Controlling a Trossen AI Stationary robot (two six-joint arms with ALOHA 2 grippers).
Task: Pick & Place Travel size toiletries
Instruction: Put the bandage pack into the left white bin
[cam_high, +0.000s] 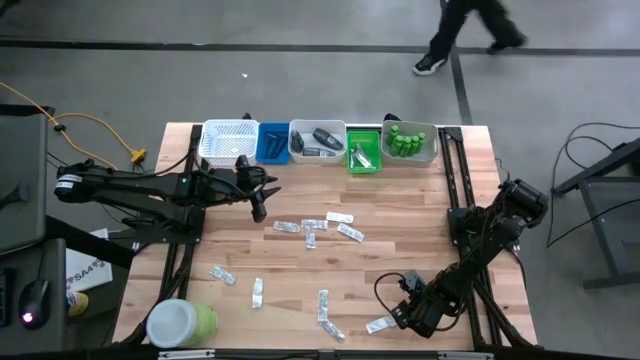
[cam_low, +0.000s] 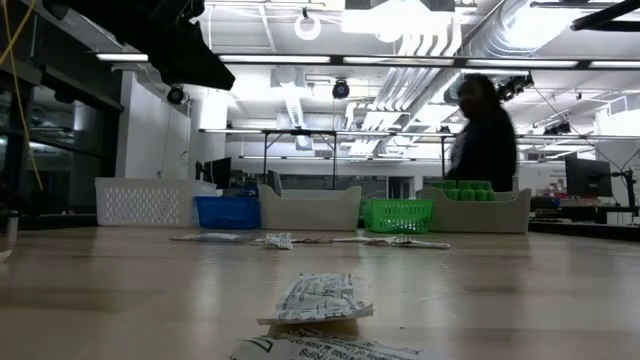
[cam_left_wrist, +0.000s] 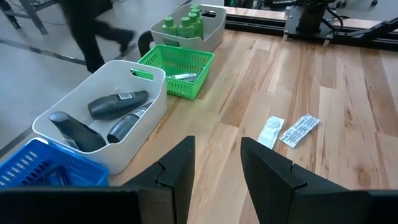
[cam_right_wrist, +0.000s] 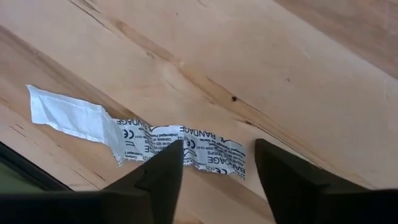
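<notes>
Several flat silvery sachets lie scattered on the wooden table (cam_high: 420, 230), a cluster at mid-table (cam_high: 315, 228) and others nearer the front (cam_high: 258, 292). One printed sachet (cam_high: 380, 324) (cam_right_wrist: 155, 140) lies flat near the front right. My right gripper (cam_high: 400, 318) (cam_right_wrist: 217, 171) points down over it, open, a finger on each side of its printed end. My left gripper (cam_high: 260, 198) (cam_left_wrist: 217, 162) hovers open and empty at the far left, before the trays. Green bottles (cam_left_wrist: 185, 23) stand in one bin, and dark grey oval pieces (cam_left_wrist: 106, 112) lie in another. My right gripper comes at the sachet from above, its fingers (cam_right_wrist: 163, 177) standing across the printed end (cam_right_wrist: 214, 155), which lies flat on the table. Whether the fingers touch it, I cannot tell.
A row of trays lines the far edge: a white basket (cam_high: 228, 140), a blue one (cam_high: 272, 142), a white bin (cam_high: 317, 140), a green basket (cam_high: 363, 150) and the bottle bin (cam_high: 410, 140). A big green jar (cam_high: 183, 322) stands at the front left. A person walks beyond the table.
</notes>
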